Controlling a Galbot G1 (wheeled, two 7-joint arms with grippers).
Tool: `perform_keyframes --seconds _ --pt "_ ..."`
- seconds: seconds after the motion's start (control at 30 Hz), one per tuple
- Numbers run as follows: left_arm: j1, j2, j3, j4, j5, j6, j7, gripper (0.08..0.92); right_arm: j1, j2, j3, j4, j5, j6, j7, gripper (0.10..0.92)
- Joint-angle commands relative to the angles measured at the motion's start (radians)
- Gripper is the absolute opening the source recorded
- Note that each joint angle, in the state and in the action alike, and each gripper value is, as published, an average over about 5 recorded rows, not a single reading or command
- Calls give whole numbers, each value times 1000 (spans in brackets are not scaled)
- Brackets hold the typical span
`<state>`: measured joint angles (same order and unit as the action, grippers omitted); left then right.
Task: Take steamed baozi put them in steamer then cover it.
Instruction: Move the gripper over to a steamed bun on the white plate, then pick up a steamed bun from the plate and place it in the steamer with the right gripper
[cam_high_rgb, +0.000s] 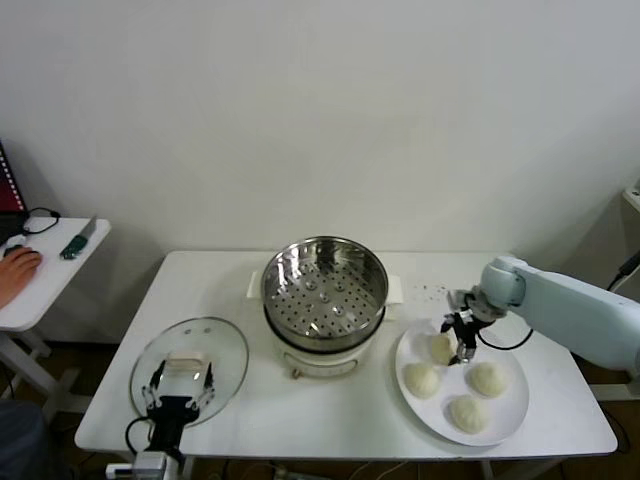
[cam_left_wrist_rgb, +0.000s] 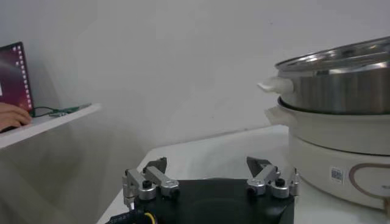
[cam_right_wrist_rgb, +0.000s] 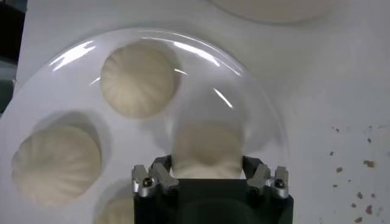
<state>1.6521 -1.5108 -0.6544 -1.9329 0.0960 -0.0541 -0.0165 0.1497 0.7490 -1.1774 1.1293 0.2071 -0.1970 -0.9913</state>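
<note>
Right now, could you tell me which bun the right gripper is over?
The right gripper is over the bun nearest the steamer; the other three lie farther off.

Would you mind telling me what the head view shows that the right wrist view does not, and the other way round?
Only the head view shows the steamer, empty, the cover on the table, and the open left gripper over the cover's near edge. Only the right wrist view shows close up the open right gripper straddling one baozi, and the dark specks beside the plate. Both show the plate of baozi and the right gripper above it.
</note>
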Motion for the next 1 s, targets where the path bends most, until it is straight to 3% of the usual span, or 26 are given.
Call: perform_keyframes --seconds 0.03,0.27,0.6,0.83,1.0 --pt "5 0 0 -1 -2 -2 -1 823 11 0 -2 -1 -2 3 -3 722" --pt "15 2 2 -6 -5 -4 -2 823 150 -9 -67 21 -5 60 -17 713" --pt "30 8 7 -13 -6 -1 -2 823 663 106 -386 107 -18 342 -76 721" --pt "39 11 10 -16 -6 -1 -2 823 773 217 -412 142 -52 454 -98 727" --pt "43 12 12 -15 -6 -3 -3 823 763 321 -364 148 -175 543 -113 729"
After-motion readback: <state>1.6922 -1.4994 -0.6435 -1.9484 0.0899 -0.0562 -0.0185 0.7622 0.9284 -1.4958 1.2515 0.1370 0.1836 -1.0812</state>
